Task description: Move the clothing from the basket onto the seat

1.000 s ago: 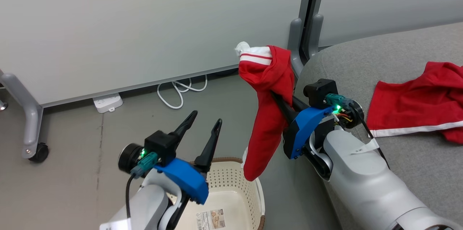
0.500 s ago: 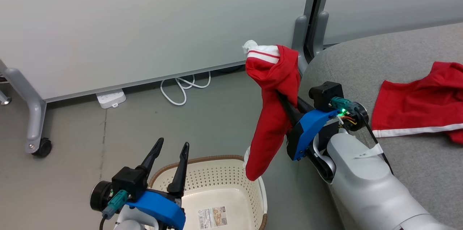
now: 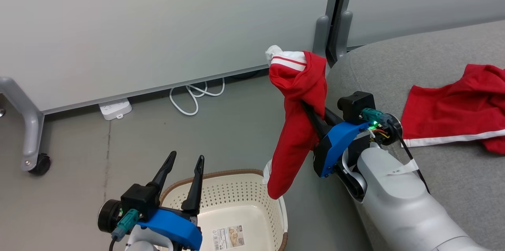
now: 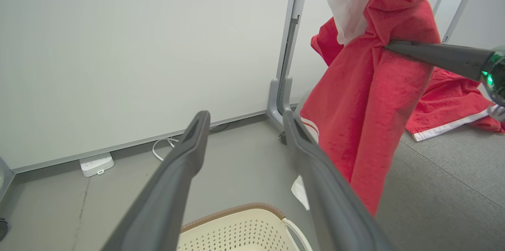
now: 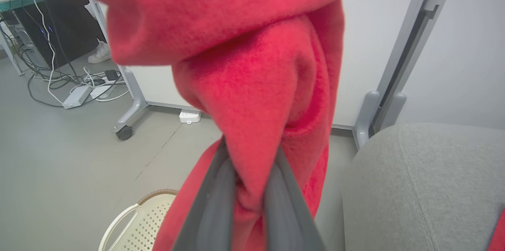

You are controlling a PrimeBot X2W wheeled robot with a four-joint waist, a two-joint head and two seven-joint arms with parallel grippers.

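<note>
You've got your right hand (image 3: 311, 116) clamped on the red garment (image 3: 296, 136), which hangs long and straight down from it, tail near the basket (image 3: 221, 173); the seat (image 3: 434, 57) lies just to that hand's right, while your left hand (image 3: 187, 156) gapes wide, farther off

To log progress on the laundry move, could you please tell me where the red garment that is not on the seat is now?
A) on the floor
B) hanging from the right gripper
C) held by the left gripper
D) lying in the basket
B: the garment hangs in the air from the right gripper, whose fingers are shut on it; the left gripper stands open and empty.
</note>
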